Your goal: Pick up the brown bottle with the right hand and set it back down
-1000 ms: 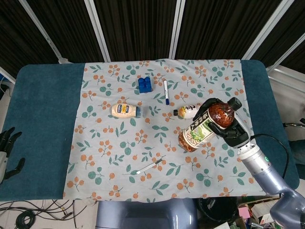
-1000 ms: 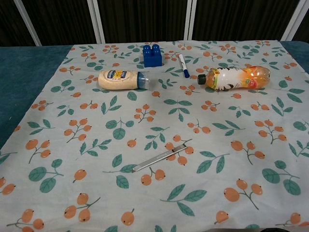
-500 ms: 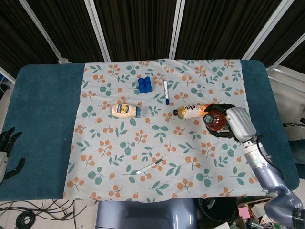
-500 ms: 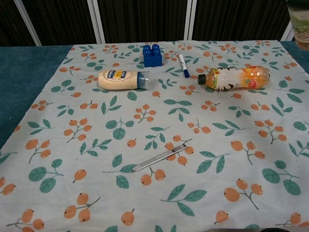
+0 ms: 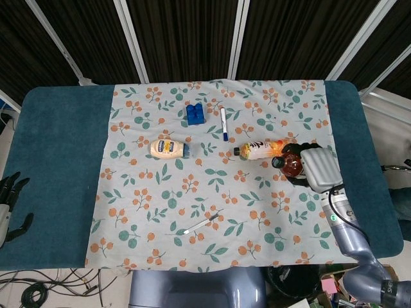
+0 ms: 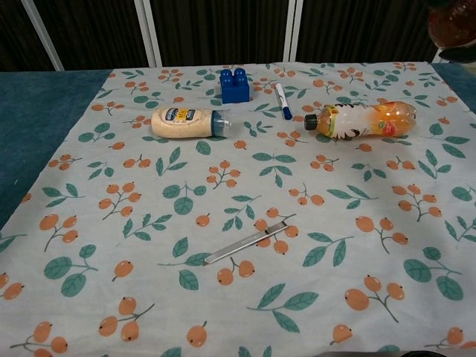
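Left hand [image 5: 9, 196] at the far left edge beside the tabletop [image 5: 58, 160], fingers apart, holding nothing. On the floral cloth [image 5: 160, 212]: mayonnaise bottle [image 5: 169, 149] lying on its side, blue block [image 5: 196, 114] further back, marker [image 5: 223, 124] beside it, metal tweezers [image 5: 201, 224] nearer the front. Orange bottle [image 5: 259, 151] lying flat. Just right of it, brown bottle [image 5: 292, 161] gripped in the right hand [image 5: 314, 170], fingers wrapped around it, cap pointing left, raised above the cloth.
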Robot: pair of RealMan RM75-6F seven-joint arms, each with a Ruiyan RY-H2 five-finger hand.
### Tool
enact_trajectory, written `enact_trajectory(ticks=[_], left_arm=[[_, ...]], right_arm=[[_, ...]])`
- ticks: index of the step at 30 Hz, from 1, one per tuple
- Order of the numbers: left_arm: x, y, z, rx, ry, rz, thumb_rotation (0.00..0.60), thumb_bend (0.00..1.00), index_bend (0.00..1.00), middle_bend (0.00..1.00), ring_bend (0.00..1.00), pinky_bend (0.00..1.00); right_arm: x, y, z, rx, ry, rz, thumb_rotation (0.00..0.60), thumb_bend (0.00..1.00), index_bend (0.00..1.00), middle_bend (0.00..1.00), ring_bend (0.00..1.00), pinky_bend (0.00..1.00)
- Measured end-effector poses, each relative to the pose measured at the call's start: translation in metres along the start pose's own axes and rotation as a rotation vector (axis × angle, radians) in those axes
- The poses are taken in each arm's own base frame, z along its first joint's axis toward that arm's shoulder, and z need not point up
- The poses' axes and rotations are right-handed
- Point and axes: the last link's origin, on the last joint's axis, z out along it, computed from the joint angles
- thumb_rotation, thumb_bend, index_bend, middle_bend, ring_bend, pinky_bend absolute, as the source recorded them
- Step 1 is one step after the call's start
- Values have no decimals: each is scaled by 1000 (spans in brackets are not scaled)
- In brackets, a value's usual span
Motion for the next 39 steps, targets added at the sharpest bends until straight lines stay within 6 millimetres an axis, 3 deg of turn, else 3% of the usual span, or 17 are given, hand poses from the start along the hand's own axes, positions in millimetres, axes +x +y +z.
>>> enact_trajectory(ticks=[10,15,21,31,39], left_arm=[[0,0,0,1,-1,4,600,394,113,5,11,156],[-1,0,0,4,-5,6,600,394,112,5,12,156],[0,-1,0,8,-8,9,600,394,112,5,12,165],[-1,-1,1,11,-12,17,600,394,112,5,12,167],[-1,-1,2,14,-15,21,600,394,112,5,12,168]], right_arm=[[1,-13,-7,70,-135,899,600,449,705,572,682,804],[-7,-7,-10,108,-221,1136,600,449,705,572,682,803],[-25,4,-9,141,-229,1155,600,449,705,572,682,798],[-72,34,1,68,-88,920,600,455,705,572,682,797],[-101,37,9,6,6,827,600,454,705,572,682,797]])
